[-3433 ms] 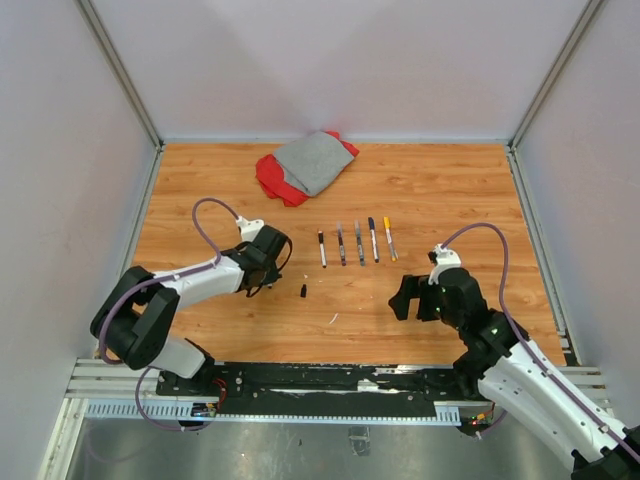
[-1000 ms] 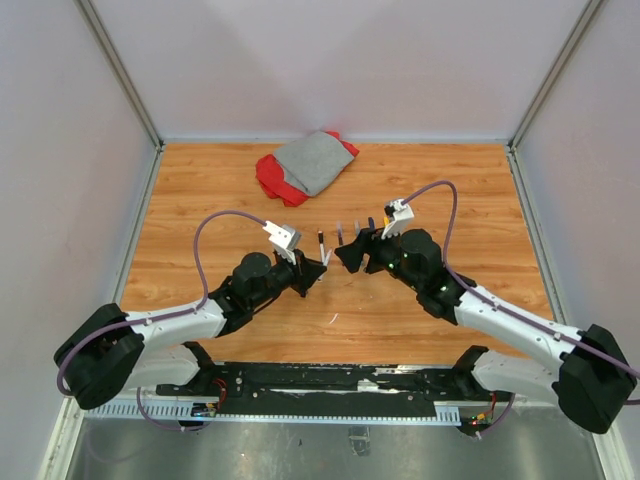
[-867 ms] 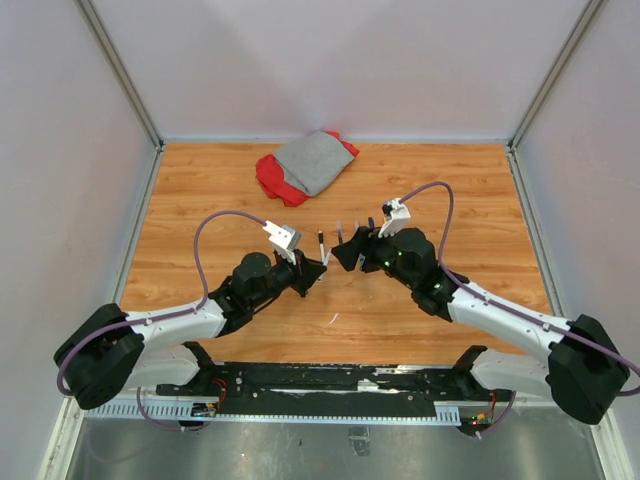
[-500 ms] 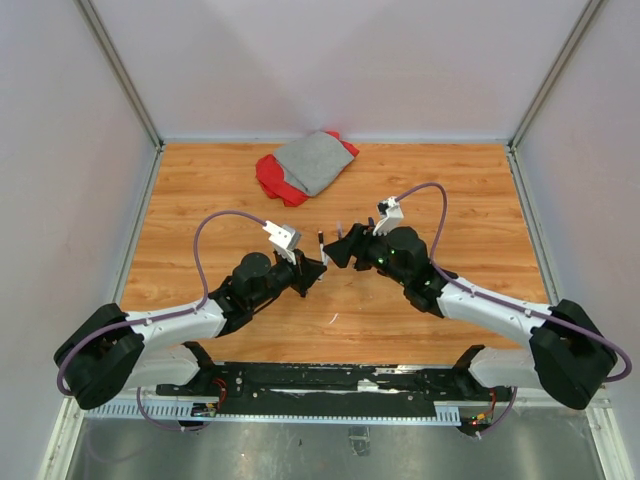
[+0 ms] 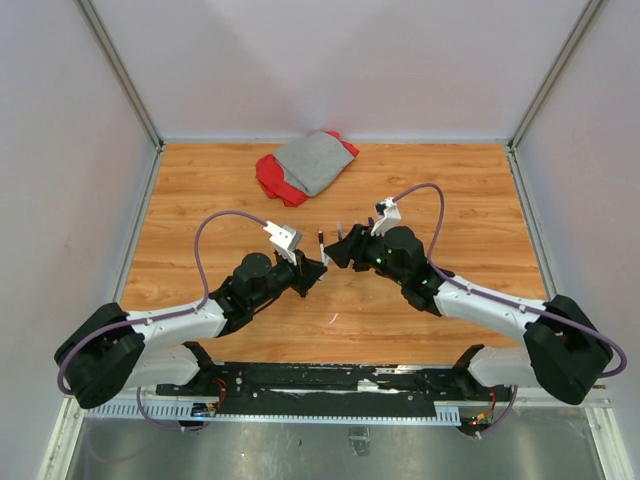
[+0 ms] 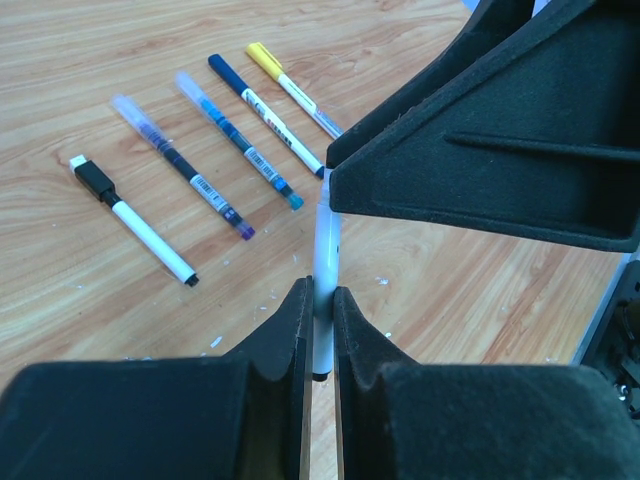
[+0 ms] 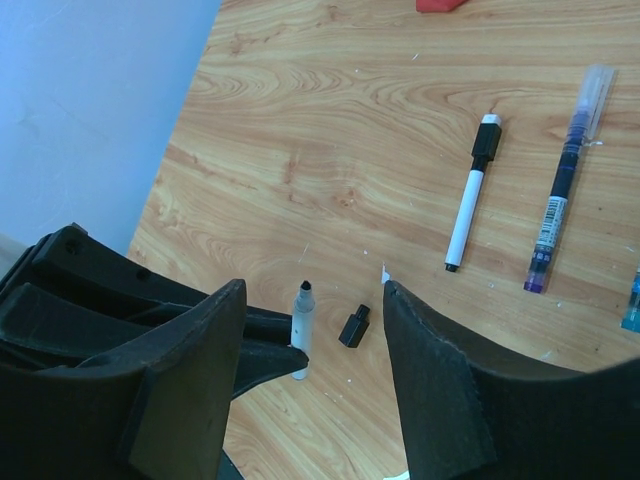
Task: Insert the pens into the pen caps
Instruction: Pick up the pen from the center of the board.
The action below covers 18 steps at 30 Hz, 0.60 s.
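white pen (image 7: pixel 300 338), black tip bare, sits pinched in the left jaws.

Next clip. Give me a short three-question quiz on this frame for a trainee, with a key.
1. True or false: the left arm's jaws are shut on a white pen.
2. The loose black cap is: A on the table; B between the right arm's jaws; C on the held pen.
3. How many pens lie flat in the row on the table?
Key: 1 true; 2 A; 3 five.
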### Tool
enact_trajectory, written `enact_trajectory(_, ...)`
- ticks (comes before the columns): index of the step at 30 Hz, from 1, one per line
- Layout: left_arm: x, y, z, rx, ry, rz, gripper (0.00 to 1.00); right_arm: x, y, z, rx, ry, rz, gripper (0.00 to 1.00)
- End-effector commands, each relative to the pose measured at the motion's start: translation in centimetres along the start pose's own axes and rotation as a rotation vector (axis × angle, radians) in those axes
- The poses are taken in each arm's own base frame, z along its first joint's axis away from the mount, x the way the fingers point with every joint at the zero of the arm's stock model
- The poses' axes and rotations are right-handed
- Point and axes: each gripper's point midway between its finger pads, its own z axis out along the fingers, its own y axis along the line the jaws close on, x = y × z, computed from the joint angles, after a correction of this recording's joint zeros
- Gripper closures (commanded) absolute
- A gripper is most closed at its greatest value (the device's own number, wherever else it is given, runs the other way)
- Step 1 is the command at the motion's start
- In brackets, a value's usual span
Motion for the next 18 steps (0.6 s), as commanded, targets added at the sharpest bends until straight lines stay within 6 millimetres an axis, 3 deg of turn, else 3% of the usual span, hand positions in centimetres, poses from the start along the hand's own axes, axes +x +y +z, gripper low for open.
enact_trajectory(1,-2.2,-1.2,0.5,0.036,-0.069,0.019,1.0,-0.6,2.2,0.6,-0.065,-0.007,0.007,0.44)
enact_trajectory(14,-2.1,-1.1,0.7,0.031,-0.063,0.017,0.99,2.1,3.0,1.4,-0.116,0.084,0.027,0.65)
enact_trajectory(18,-2.0,-1.1,0.7,0.032,-0.062,0.017,1.0,2.4,2.9,1.5,-0.119,0.088,0.035,0.81)
